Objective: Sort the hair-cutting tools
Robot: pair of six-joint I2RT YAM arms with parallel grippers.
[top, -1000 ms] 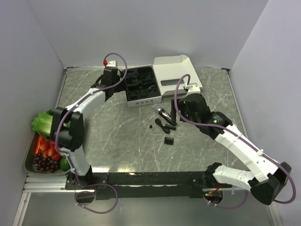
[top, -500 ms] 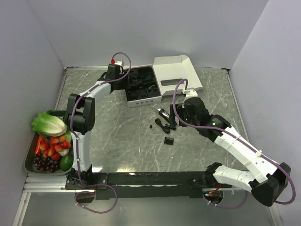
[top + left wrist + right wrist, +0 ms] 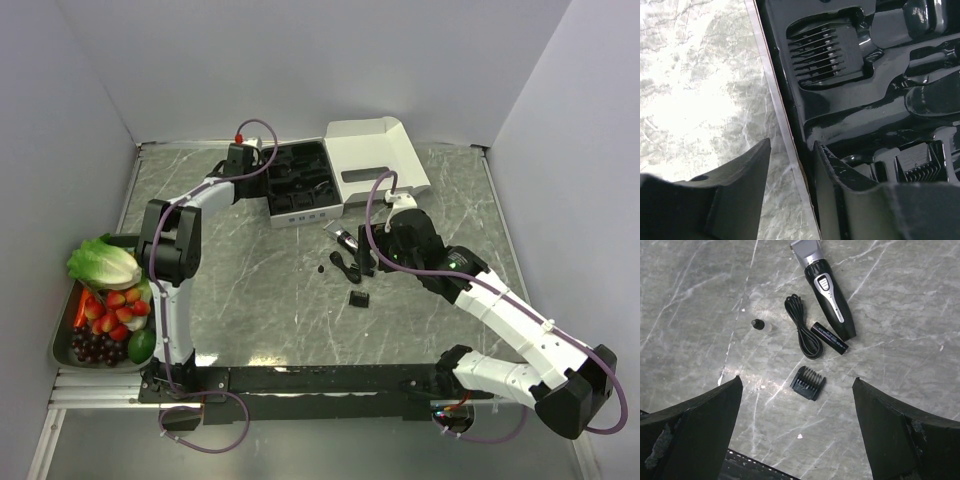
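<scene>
The black-and-silver clipper (image 3: 827, 292) lies on the marble with a coiled black cord (image 3: 802, 327), a black cylinder (image 3: 829, 337), a tiny bottle (image 3: 760, 325) and a black comb attachment (image 3: 808, 383). My right gripper (image 3: 796, 380) hangs open above them, the comb (image 3: 358, 298) between its fingers' line of sight. My left gripper (image 3: 792, 142) is open and straddles the left wall (image 3: 785, 130) of the white box (image 3: 305, 214). One finger is outside over the table, the other inside the black insert. Comb attachments (image 3: 827, 52) sit in the insert's pockets.
The box's white lid (image 3: 375, 150) lies open to the right of the insert. A metal tray (image 3: 62, 345) with strawberries, grapes and lettuce (image 3: 105, 262) sits at the near left edge. White walls close in the table on three sides.
My left gripper has reached right to the box's left wall and its jaws have narrowed. The right gripper has drifted slightly left over the loose tools, still wide open.
</scene>
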